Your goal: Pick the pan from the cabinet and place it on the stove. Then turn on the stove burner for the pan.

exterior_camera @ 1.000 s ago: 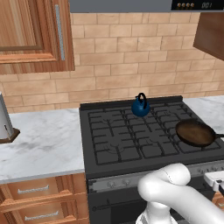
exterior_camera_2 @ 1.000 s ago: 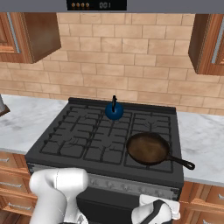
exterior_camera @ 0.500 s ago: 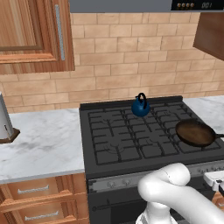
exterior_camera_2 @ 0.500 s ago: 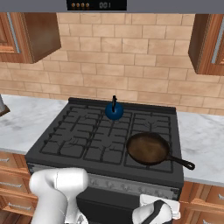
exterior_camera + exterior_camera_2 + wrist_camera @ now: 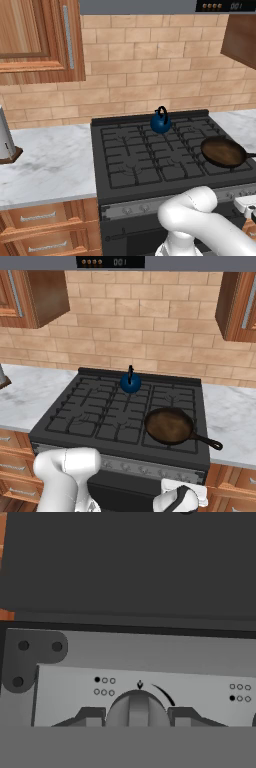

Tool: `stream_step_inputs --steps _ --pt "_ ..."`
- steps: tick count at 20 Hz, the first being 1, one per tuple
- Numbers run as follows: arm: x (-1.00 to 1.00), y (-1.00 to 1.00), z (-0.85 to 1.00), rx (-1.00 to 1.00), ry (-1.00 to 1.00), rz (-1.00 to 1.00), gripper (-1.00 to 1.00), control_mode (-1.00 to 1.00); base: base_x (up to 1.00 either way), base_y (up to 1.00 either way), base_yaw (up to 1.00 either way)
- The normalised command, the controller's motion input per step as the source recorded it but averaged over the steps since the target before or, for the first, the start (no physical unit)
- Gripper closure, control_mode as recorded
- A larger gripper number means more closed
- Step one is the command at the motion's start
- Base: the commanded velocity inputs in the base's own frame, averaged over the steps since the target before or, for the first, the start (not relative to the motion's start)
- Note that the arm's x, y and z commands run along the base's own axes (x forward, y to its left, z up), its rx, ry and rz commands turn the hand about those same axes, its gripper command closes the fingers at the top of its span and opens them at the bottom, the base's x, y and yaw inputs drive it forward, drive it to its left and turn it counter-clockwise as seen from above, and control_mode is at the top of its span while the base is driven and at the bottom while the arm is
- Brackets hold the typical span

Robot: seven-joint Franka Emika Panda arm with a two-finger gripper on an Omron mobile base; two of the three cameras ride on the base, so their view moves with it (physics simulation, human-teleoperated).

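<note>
Pan [image 5: 169,426]: resting on the stove [image 5: 100,411] at its front right grate, handle pointing right.
Gripper [image 5: 136,716]: fingertips flank a front-panel knob [image 5: 137,708]; contact cannot be judged.
Kettle [image 5: 130,384]: rear centre.

The stove [image 5: 150,160] is set between two stretches of counter [image 5: 50,165], against the far wall [image 5: 150,75]. The pan [image 5: 170,425] is placed on the stove's near right grate, its handle [image 5: 206,441] pointed toward the near right. A kettle [image 5: 130,383] is placed on the far middle of the stove, well apart from the pan. The cabinet [image 5: 40,40] is hung above the left counter, and drawers [image 5: 45,225] are set below that counter. At the stove's near front, a knob [image 5: 137,708] is flanked by the gripper [image 5: 136,717], one fingertip beside it on each side.
</note>
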Motion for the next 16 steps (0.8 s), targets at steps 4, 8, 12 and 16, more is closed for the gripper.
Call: stream_step_inputs --steps 4,8,12,16 --pt "0.00 -0.09 0.00 0.00 0.00 0.00 1.00 -1.00 0.00 0.00 0.00" --pt "0.00 -0.12 0.00 -0.14 0.00 0.00 1.00 -1.00 0.00 0.00 0.00" --pt "-0.01 -0.10 0.02 -0.32 -0.01 0.02 1.00 -1.00 0.00 0.00 0.00" --pt "-0.08 -0.03 0.02 -0.38 -0.02 0.06 1.00 -1.00 0.00 0.00 0.00"
